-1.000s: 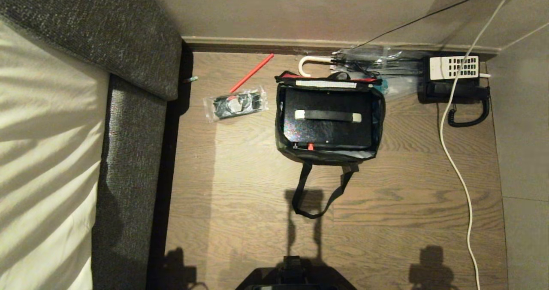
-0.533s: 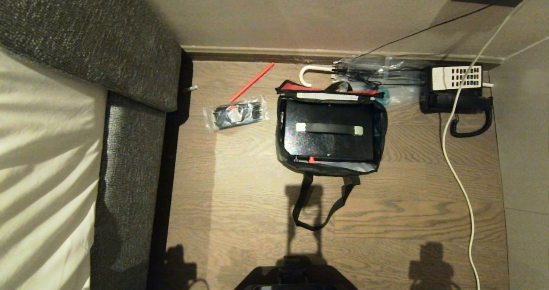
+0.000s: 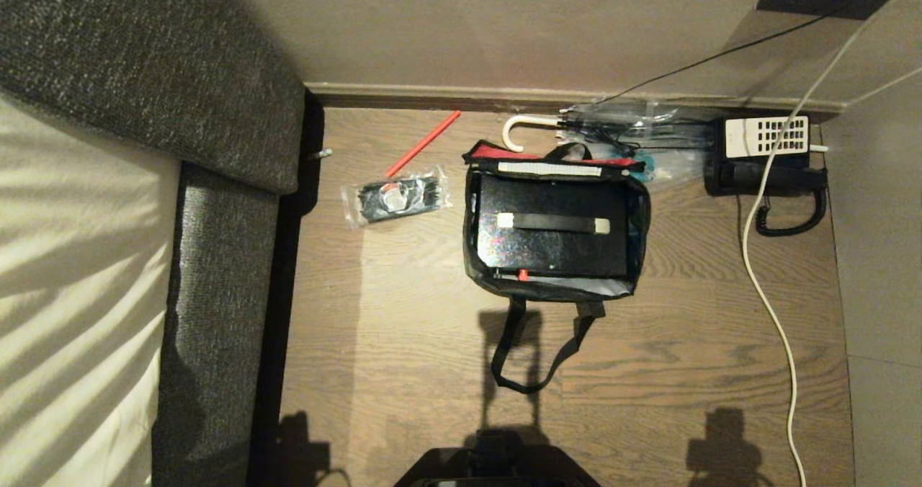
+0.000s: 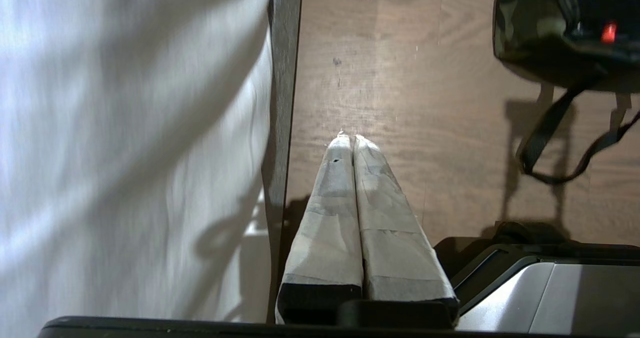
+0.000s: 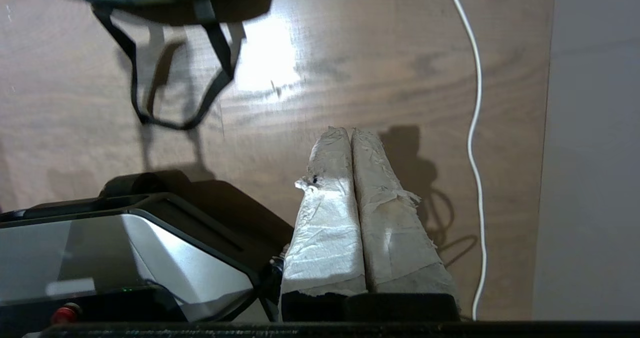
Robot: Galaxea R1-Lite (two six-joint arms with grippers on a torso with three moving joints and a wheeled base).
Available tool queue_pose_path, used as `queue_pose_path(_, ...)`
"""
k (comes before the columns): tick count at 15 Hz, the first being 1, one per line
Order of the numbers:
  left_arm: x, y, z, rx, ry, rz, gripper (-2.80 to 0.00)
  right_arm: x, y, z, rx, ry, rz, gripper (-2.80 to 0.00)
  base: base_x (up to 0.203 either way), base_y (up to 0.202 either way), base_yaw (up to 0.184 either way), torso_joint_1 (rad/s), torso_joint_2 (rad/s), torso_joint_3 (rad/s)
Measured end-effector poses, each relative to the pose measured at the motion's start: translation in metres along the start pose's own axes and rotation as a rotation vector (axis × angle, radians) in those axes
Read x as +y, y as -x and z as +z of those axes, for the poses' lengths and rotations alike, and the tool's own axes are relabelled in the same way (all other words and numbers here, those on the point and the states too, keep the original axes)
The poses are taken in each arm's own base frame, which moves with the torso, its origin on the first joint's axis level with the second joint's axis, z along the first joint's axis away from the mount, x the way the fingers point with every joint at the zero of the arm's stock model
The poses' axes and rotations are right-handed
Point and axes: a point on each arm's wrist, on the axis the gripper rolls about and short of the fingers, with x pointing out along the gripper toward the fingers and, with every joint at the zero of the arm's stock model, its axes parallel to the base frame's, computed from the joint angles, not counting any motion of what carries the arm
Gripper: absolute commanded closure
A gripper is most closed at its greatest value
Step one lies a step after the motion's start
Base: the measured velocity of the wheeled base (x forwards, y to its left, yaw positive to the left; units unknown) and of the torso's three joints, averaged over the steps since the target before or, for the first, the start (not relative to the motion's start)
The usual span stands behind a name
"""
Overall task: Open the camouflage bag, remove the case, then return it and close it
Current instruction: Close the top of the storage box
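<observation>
We see the camouflage bag (image 3: 555, 228) open on the floor (image 3: 432, 343), the case (image 3: 551, 231) inside, long axis crosswise, ahead of both fingers-together grippers, left (image 4: 354, 139) and right (image 5: 345, 130), neither clearly nearer.

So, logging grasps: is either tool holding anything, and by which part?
Nothing is held. The left tool and right tool are shut on nothing, above bare floor.

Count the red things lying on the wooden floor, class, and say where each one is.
3: a red stick near the skirting board, the camouflage bag's red lining at its far edge, the case's red latch at its near edge. More may be hidden.
</observation>
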Motion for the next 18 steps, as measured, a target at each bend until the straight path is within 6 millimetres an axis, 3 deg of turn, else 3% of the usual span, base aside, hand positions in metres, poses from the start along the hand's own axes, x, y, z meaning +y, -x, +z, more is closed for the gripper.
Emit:
queue_pose_path(7, 0.0, 0.0, 0.0, 0.0, -0.003, -0.002, 0.0, 0.0, 0.0, 0.0002, -0.001, 0.0, 0.001, 0.0, 0.191, 0.0, 0.001, 0.001, 0.0, 0.002)
queue_pose_path(18, 0.0, 0.0, 0.0, 0.0, -0.005, -0.002, 0.0, 0.0, 0.0, 0.0002, 0.0, 0.0, 0.0, 0.0, 0.006, 0.0, 0.0, 0.0, 0.0, 0.0)
